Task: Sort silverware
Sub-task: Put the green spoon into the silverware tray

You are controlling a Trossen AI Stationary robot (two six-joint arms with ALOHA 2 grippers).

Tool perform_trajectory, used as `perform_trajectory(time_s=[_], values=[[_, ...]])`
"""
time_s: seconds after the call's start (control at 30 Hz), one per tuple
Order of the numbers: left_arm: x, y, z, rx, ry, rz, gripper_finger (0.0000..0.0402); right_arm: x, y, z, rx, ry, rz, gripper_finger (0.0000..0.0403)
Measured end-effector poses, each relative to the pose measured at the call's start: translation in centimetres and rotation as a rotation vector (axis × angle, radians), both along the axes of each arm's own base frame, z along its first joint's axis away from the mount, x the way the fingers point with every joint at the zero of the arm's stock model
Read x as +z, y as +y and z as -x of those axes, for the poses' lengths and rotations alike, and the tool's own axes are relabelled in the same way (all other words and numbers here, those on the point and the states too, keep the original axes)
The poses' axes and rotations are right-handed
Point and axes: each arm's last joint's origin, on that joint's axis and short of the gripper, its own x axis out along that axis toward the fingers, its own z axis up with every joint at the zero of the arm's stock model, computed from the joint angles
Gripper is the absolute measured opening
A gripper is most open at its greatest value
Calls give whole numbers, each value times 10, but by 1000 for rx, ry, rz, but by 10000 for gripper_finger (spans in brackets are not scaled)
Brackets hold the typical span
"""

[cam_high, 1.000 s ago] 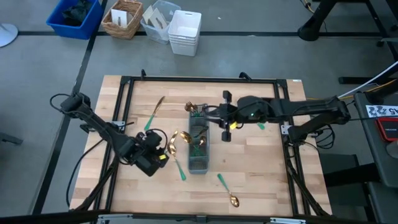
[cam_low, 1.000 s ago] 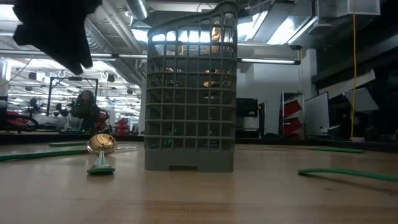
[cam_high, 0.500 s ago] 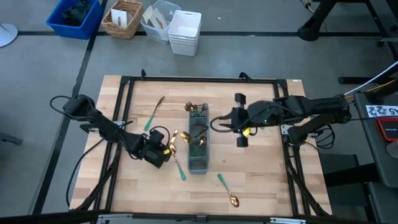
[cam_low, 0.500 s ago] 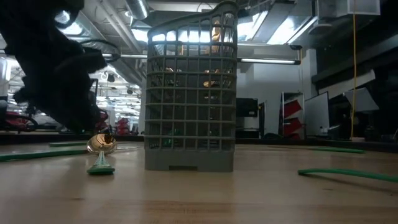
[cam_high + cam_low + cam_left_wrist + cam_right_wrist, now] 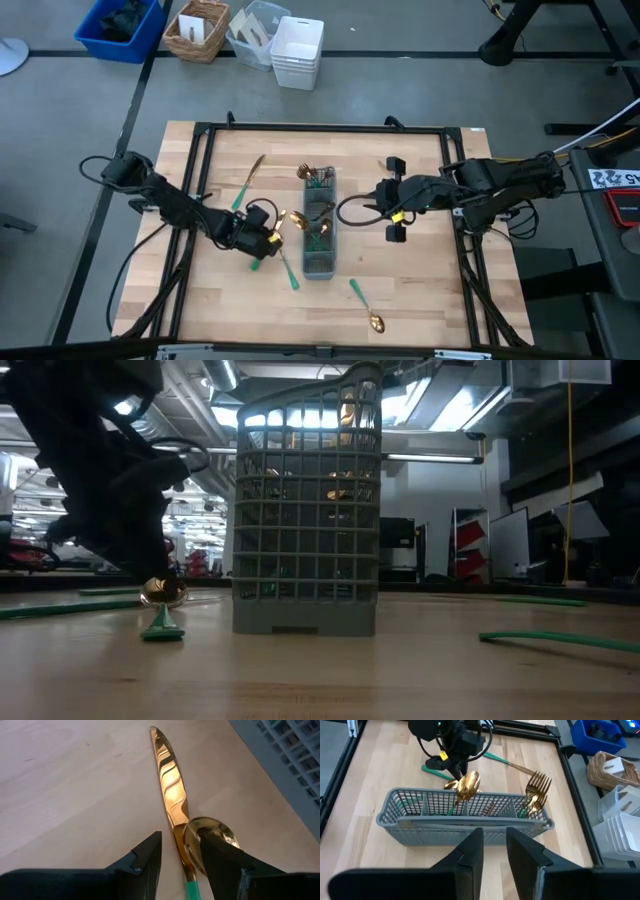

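Note:
The grey caddy (image 5: 319, 235) stands mid-table, seen also in the low view (image 5: 307, 510) and the right wrist view (image 5: 465, 817). Gold forks (image 5: 536, 790) stick up from its far compartment and a spoon (image 5: 467, 785) from a middle one. My left gripper (image 5: 268, 238) is low over the table just left of the caddy, open. Its fingers stand on either side of a gold knife blade (image 5: 170, 790), beside a spoon bowl (image 5: 210, 837). My right gripper (image 5: 494, 855) hovers right of the caddy, open by a narrow gap and empty. My left gripper comes down from above with one finger (image 5: 145, 860) on each side of the knife's blade where it meets the green handle (image 5: 190, 887). The other finger (image 5: 222, 862) overlaps the spoon bowl's edge. Whether either finger touches, I cannot tell.
More green-handled pieces lie flat on the wood: one left of the caddy's far end (image 5: 248, 182), a handle near the caddy's near end (image 5: 287, 270), and a spoon toward the near edge (image 5: 365, 305). A black frame (image 5: 200, 130) borders the table. Bins sit on the floor beyond.
My left gripper has moved right toward the caddy and come down over the knife and spoon. My right gripper has drawn back from above the caddy toward the table's right edge. The silverware has stayed where it was.

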Motion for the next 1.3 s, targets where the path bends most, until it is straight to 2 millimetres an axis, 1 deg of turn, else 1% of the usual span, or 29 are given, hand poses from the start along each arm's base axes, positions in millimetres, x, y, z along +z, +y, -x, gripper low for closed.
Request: perform_trajectory(time_s=[0.13,0.27,0.47,0.6,0.83,0.87,1.3], values=[[1,2,-3,6,-22,16,127,0,0,0,-1,1,-1,88],[2,0,-7,-47,-39,42,127,-1,0,1,-2,15,2,88],[2,-1,-7,-56,-29,69,124,-2,0,1,-17,19,-13,88],[2,-1,-7,-82,-20,56,99,-2,0,1,-17,21,-13,88],[2,-1,-7,-127,-5,30,14,-3,-1,2,-20,42,-9,88],[2,-1,-7,-127,-5,31,8,-3,-1,2,-19,42,-9,88],[2,-1,-7,-128,-8,31,2,-5,-1,4,-28,62,-12,88]])
